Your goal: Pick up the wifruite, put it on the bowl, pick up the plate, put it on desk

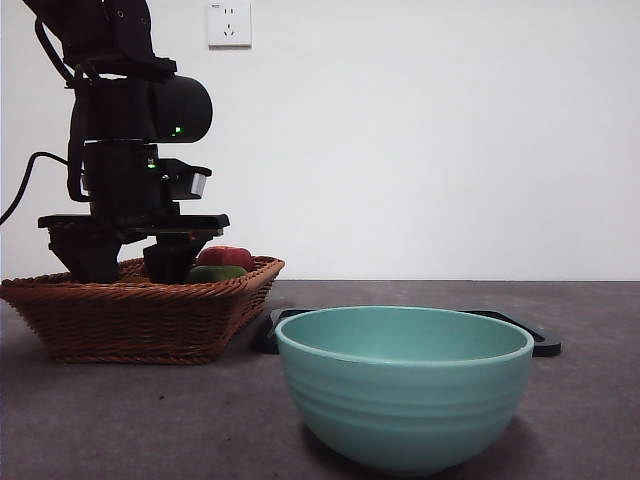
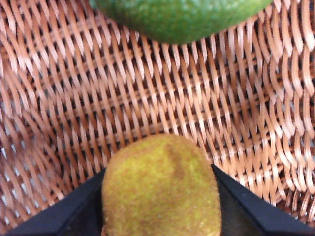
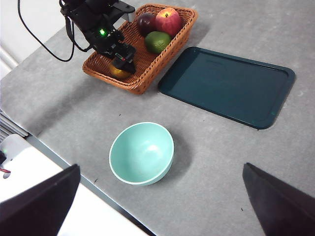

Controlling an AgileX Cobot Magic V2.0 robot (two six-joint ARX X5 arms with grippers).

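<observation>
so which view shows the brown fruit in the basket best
The left wrist view: the wifruite fills the frame between the left tool's jaws. The right wrist view shows a small orange patch under that tool; the front view hides it.

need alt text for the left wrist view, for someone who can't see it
A fuzzy brown-green kiwi fruit fills the lower middle of the picture, sitting between the left end effector's two black jaws, which flank it on either side. Beneath it is the woven floor of a reddish-brown wicker basket, and part of a green fruit shows at the far edge.
</observation>
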